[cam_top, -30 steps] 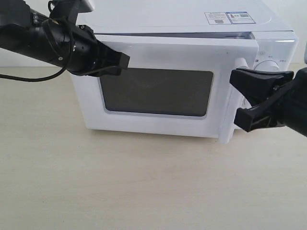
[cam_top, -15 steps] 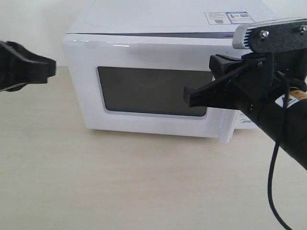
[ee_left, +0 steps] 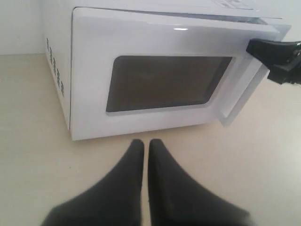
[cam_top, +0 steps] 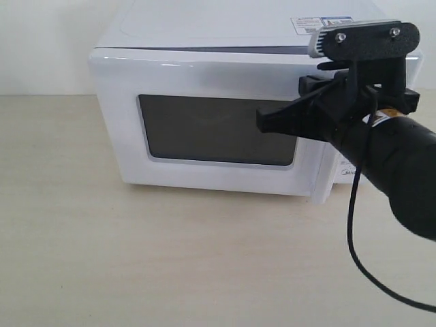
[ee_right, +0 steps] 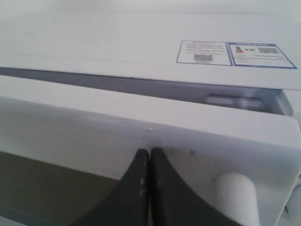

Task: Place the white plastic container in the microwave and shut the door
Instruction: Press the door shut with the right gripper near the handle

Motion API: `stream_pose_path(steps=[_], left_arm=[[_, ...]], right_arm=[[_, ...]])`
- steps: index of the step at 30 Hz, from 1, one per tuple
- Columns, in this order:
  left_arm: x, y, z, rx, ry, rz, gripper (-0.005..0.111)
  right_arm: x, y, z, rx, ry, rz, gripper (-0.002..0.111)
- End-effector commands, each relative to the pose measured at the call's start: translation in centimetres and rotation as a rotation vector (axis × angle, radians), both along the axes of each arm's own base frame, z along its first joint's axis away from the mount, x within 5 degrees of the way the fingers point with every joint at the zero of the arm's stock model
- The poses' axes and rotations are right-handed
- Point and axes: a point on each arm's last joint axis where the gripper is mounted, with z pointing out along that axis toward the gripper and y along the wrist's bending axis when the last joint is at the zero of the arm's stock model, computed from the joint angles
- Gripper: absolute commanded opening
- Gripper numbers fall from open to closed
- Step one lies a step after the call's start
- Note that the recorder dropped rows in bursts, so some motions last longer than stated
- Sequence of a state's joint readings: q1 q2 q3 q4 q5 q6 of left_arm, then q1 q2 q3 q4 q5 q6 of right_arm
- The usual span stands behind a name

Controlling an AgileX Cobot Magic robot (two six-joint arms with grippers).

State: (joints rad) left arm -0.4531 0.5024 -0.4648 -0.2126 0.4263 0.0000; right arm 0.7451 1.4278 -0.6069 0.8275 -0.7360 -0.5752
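The white microwave (cam_top: 204, 27) stands at the back of the table, stickers (cam_top: 323, 24) on its top. Its door (cam_top: 204, 78) with the dark window (cam_top: 218, 129) is swung almost flat against the body. A thin dark gap (ee_right: 141, 84) still shows along the door's top edge. My right gripper (cam_top: 262, 122) is shut, its tips (ee_right: 149, 151) pressed on the door's upper front beside the white bar handle (ee_right: 235, 193). In the left wrist view my left gripper (ee_left: 142, 142) is shut and empty, high over the table in front of the microwave (ee_left: 56, 70). The white plastic container is hidden.
Bare beige tabletop (cam_top: 170, 259) spreads in front of the microwave. A black cable (cam_top: 354, 238) hangs from the right arm (cam_top: 402, 170). A white wall runs behind. The left arm is outside the exterior view.
The left arm pulled back leftward out of the exterior view. The right gripper came from beside the handle to the door's upper front. The door stayed nearly flat.
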Motion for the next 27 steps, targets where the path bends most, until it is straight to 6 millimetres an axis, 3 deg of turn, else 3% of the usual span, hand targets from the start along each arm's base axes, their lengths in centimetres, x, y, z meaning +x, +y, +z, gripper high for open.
stream_pose_path(steps=[1, 12, 27], left_arm=[[-0.3, 0.4, -0.8, 0.05, 0.017, 0.012, 0.004], [-0.3, 0.4, -0.7, 0.05, 0.004, 0.014, 0.004], [-0.2, 0.4, -0.7, 0.051, -0.001, 0.015, 0.004]], right_arm=[[1.3, -0.9, 0.2, -0.001, 0.042, -0.019, 0.0], [2.5, -1.6, -0.8, -0.035, 0.059, -0.046, 0.0], [3.7, -0.5, 1.0, -0.018, 0.023, -0.027, 0.0]])
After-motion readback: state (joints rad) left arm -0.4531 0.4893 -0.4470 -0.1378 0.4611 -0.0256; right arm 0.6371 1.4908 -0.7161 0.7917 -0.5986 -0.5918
